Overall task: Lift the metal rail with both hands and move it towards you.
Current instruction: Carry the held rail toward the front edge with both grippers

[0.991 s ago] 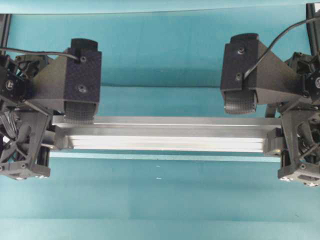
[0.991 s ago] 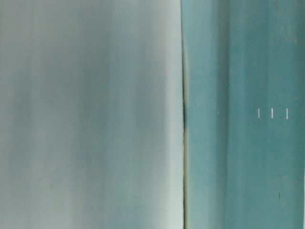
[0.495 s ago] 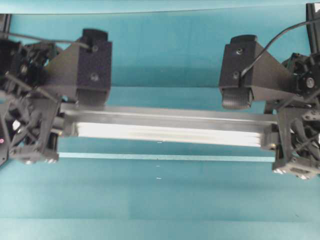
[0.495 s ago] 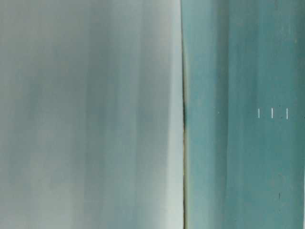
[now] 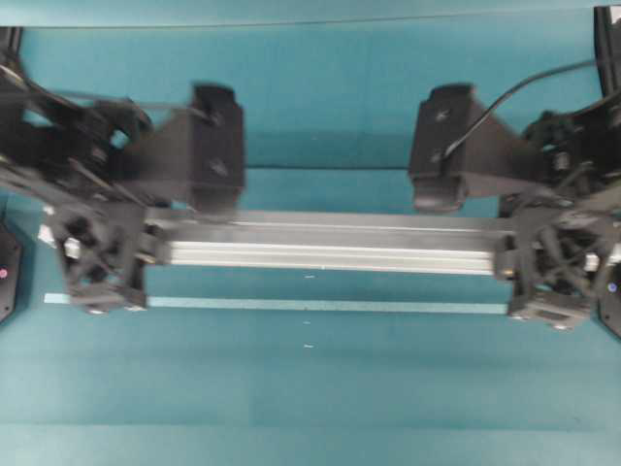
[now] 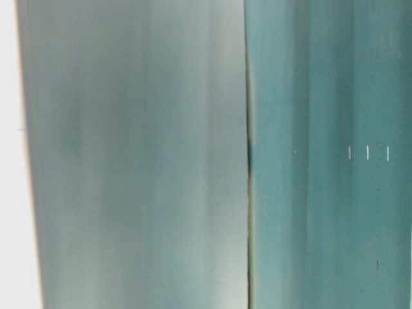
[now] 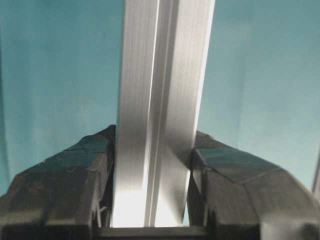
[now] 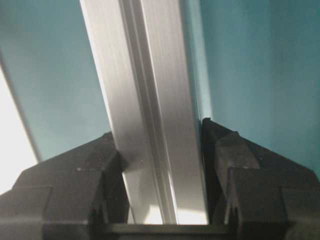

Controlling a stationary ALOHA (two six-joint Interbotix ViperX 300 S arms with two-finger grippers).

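Observation:
The metal rail (image 5: 330,243) is a long silver grooved bar lying across the middle of the overhead view. My left gripper (image 5: 155,245) is shut on its left end, and my right gripper (image 5: 511,250) is shut on its right end. In the left wrist view the rail (image 7: 160,90) runs straight out from my left gripper (image 7: 152,167), with the black fingers (image 7: 75,175) pressed on both its sides. In the right wrist view the rail (image 8: 147,90) is clamped the same way in my right gripper (image 8: 160,165).
A thin pale-blue tape strip (image 5: 320,305) lies on the teal table (image 5: 310,388), just in front of the rail and parallel to it. The table-level view shows only a blurred grey surface (image 6: 129,161) beside teal.
The rail and both grippers have shifted toward the top of the overhead view, and the rail looks shorter there. More of the tape strip shows at the left.

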